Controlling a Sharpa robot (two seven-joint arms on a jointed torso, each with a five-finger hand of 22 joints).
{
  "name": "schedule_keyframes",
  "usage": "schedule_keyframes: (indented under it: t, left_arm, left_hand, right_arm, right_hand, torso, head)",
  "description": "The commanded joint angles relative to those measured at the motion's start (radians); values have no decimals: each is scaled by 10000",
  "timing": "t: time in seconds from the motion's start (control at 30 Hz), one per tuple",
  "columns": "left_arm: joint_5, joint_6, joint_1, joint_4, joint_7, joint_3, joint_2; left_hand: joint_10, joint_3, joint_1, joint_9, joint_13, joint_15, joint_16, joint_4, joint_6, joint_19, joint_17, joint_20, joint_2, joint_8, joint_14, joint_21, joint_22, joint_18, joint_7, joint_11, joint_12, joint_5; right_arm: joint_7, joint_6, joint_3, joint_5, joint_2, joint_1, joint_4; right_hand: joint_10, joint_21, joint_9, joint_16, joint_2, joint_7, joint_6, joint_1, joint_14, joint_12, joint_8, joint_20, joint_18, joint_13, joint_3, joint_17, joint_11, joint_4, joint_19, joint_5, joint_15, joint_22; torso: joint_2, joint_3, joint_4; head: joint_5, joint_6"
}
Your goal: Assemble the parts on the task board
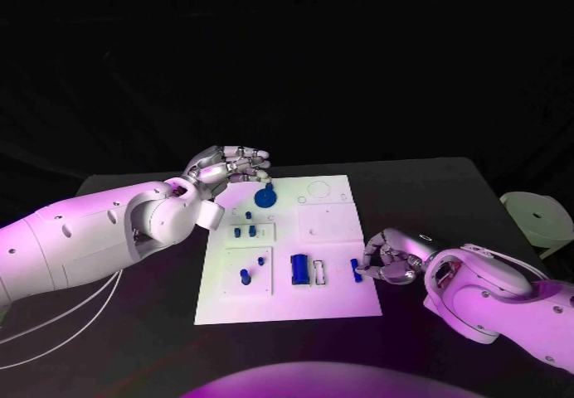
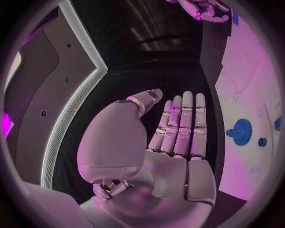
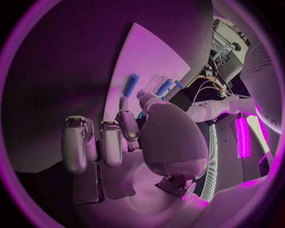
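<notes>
The white task board (image 1: 338, 222) lies mid-table. On it are a round blue gear (image 1: 265, 197) (image 2: 242, 131), small blue pegs (image 1: 248, 232), two blue pieces (image 1: 246, 277) at the near left, and a blue block (image 1: 299, 269) beside a white frame (image 1: 319, 270). My left hand (image 1: 230, 169) (image 2: 178, 137) hovers over the board's far left corner, fingers straight, holding nothing. My right hand (image 1: 390, 257) (image 3: 125, 142) is at the board's right edge with curled fingers. A blue peg (image 1: 357, 268) (image 3: 131, 85) sits at its fingertips; whether it is pinched is unclear.
A white round object (image 1: 535, 217) stands at the table's right edge. Black tabletop (image 1: 143, 315) surrounds the board. My right hand (image 2: 208, 10) is also visible far off in the left wrist view.
</notes>
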Motion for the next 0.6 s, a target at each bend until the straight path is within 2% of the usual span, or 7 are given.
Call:
schedule_keyframes:
  t: [0.03, 0.23, 0.6]
  left_arm:
    - [-25, 149, 3, 15, 76, 6, 6]
    - [-25, 155, 3, 32, 74, 6, -13]
    - [-25, 158, 3, 58, 65, 6, -55]
  left_hand:
    - [-67, 0, -31, -11, 9, 43, -64, 38, -66, 59, 9, 27, 29, -43, -14, -36, -8, 101, 187, 8, 28, 17]
    - [-67, 0, -31, -11, 9, 43, -64, 38, -66, 59, 9, 27, 29, -43, -14, -36, -8, 101, 187, 8, 28, 17]
    - [-67, 0, -31, -11, 9, 43, -64, 38, -66, 59, 9, 27, 29, -43, -14, -36, -8, 101, 187, 8, 28, 17]
  right_arm:
    - [-327, 160, -4, -629, 101, -79, -76]
    - [-450, 149, -10, -765, 281, -197, -259]
    - [-599, 328, -21, -1060, 617, -331, -510]
  right_hand:
    - [-68, -65, -21, -44, -90, 39, -5, -42, 655, -54, -85, 101, 8, -9, -6, 926, 3, 31, 427, -9, 89, 2217]
    - [-67, -78, -30, -48, -107, 43, 23, -89, 653, -55, -101, 111, 10, -10, -24, 922, 10, 75, 422, -18, 97, 2214]
    - [-46, -62, -26, -52, -93, 5, 148, -41, 653, -33, -82, 121, 8, 7, 10, 922, -14, 81, 432, -16, 90, 2219]
  torso:
    - [13, -12, 13]
    - [25, 0, 7]
    - [17, -2, 17]
  head:
    - [-27, -2]
    - [-17, -14]
    - [-5, -76]
